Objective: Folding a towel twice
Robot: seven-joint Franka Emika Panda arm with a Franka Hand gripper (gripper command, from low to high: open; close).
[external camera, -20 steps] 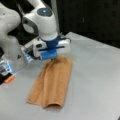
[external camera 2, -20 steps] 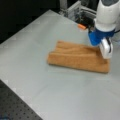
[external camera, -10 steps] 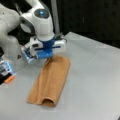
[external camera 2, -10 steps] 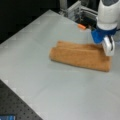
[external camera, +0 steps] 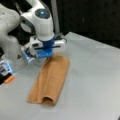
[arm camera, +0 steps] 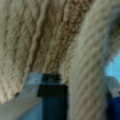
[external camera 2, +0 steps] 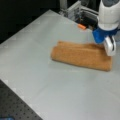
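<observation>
Towel [external camera: 51, 80] is lying folded into a long strip on the grey surface [external camera: 95, 75] in a front view, the pincer [external camera: 47, 55] sitting at its far end. In a front view, the pincer [external camera 2: 109, 47] is pressing the towel's [external camera 2: 80, 55] right end. In the wrist view, terry cloth [arm camera: 50, 35] is filling the frame around a finger [arm camera: 51, 97]; whether the pincer is clamping it, cannot tell.

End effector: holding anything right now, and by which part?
The end effector sits down on one short end of the towel, already folded into a long strip. Whether it actually grips the cloth cannot be told.
</observation>
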